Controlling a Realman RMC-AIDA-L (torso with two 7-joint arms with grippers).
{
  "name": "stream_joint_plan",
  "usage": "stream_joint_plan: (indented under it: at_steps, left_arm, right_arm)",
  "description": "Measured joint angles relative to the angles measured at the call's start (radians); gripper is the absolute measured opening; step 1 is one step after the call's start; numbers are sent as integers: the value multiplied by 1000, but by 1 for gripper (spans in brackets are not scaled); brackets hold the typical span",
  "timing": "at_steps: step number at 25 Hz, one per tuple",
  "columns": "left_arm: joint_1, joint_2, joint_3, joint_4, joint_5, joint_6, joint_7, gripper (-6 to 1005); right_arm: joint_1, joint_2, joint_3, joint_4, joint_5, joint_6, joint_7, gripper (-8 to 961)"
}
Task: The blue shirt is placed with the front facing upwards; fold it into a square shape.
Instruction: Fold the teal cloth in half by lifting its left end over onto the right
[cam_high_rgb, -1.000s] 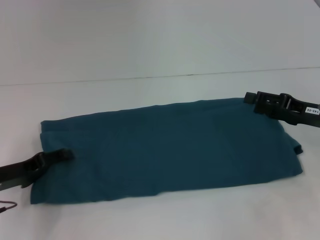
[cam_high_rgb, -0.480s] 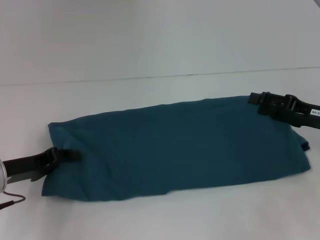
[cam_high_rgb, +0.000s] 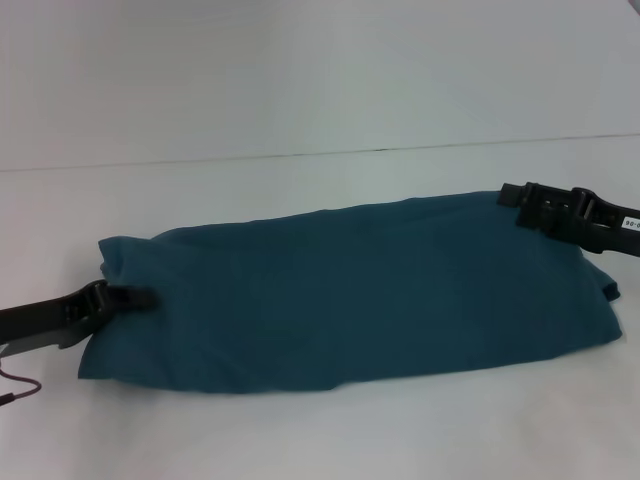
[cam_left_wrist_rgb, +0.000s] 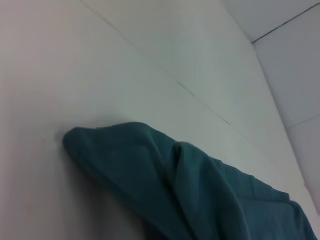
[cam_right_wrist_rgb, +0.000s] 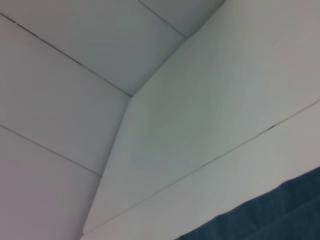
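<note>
Since a second ago the left end of the blue shirt (cam_high_rgb: 350, 295) has been drawn inward toward the middle of the counter (cam_high_rgb: 300, 430), so that corner now bunches into a rounded hump where it lay flat and square before, and the left tool (cam_high_rgb: 135, 296) has travelled inward with it; the right end has shifted right about as much. Nearest the robot, a broad strip of bare white counter runs along the shirt's front edge, which curves from the left hump to the right corner. The shirt lies across the counter as a long folded band, plain teal side up, with no lettering or collar showing and only soft creases on its surface. Its left tool comes in low from the left edge of the head view and is pinching the cloth at the left end, fingers pressed together on a fold. In the left wrist view the same end (cam_left_wrist_rgb: 190, 195) rises off the counter in a lifted, doubled-over ridge. At the far right corner the right tool (cam_high_rgb: 512, 195) sits at the shirt's back edge; I cannot tell whether its fingers are spread or gripping cloth. The right end shows stacked layers with a small flap poking out. Behind the shirt the counter stays open up to a thin seam line.
</note>
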Motion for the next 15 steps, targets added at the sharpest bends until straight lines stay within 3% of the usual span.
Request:
stream_joint_plan:
  at_steps: [6,15]
  left_arm:
    - [20,18,-89,54,5,64,2,149]
    - [42,80,-268,86,102,112,10,135]
  right_arm:
    - [0,0,0,0,0,-8,0,703]
    - [-8,3,0,0,2,-12,0,703]
